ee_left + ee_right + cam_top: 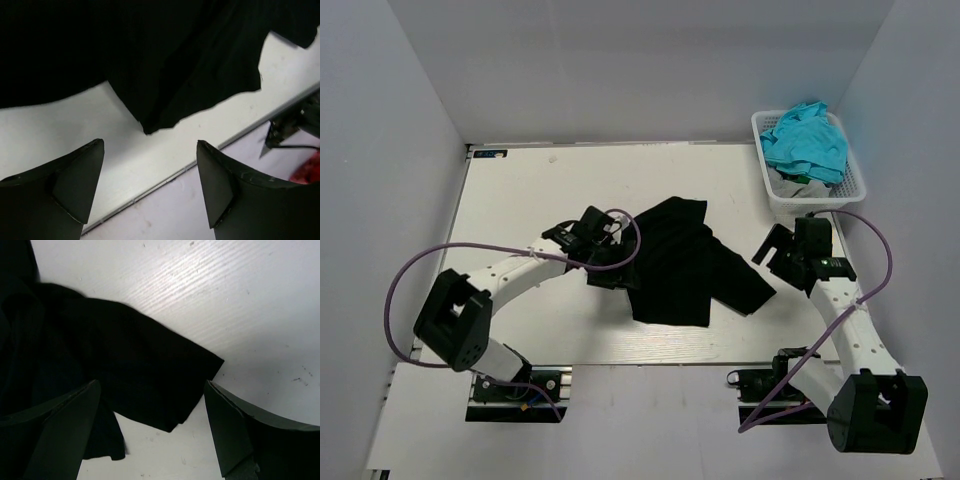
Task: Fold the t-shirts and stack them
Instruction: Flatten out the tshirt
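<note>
Black shirt [675, 270] lies crumpled on the table [520, 190]. Left gripper [150, 145] sits at the black shirt's left edge, jaws wide apart, holding nothing. Right gripper [151, 384] is over its right sleeve, jaws likewise wide, empty. Basket [775, 192], beyond the black shirt's right, holds a teal shirt [810, 140].

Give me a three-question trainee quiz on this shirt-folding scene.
1. True or false: the black shirt lies in the basket.
2. Which colour is the topmost shirt in the basket? A red, B teal, C yellow.
3. Fill in: the left gripper and right gripper are both ___.
Key: 1 false, it lies on the table; 2 B; 3 open.
</note>
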Action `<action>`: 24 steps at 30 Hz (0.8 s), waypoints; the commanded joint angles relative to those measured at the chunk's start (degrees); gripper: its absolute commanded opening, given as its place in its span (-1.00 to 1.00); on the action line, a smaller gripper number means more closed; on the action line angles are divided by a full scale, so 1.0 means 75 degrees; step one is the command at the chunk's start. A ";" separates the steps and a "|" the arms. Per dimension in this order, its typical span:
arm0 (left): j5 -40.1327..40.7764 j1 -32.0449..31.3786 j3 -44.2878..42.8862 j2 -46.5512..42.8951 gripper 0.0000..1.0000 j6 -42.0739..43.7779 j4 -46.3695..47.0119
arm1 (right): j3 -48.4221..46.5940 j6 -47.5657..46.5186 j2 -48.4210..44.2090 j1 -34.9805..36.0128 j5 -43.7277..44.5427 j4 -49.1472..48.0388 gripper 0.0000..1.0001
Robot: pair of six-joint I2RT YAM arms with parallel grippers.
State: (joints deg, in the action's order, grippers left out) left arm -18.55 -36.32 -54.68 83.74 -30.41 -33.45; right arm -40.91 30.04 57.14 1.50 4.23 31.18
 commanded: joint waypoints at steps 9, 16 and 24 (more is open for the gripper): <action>0.1486 -0.0794 -0.1182 0.1419 0.34 0.0129 -0.0050 | 0.0438 -0.0010 -0.0131 -0.0024 -0.0037 0.0296 0.79; 0.2331 -0.0795 -0.1605 0.1468 -0.82 -0.0338 -0.0555 | 0.0754 -0.0139 -0.0120 -0.0024 -0.0411 0.0038 0.79; 0.2520 -0.0795 -0.1523 0.0448 -1.00 -0.0679 -0.0344 | 0.0966 -0.0231 0.0220 0.0046 -0.0010 -0.0196 0.68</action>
State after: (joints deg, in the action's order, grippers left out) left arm -1.23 -42.24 -64.84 92.14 -33.89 -37.26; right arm -33.82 29.45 57.56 1.52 3.97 31.97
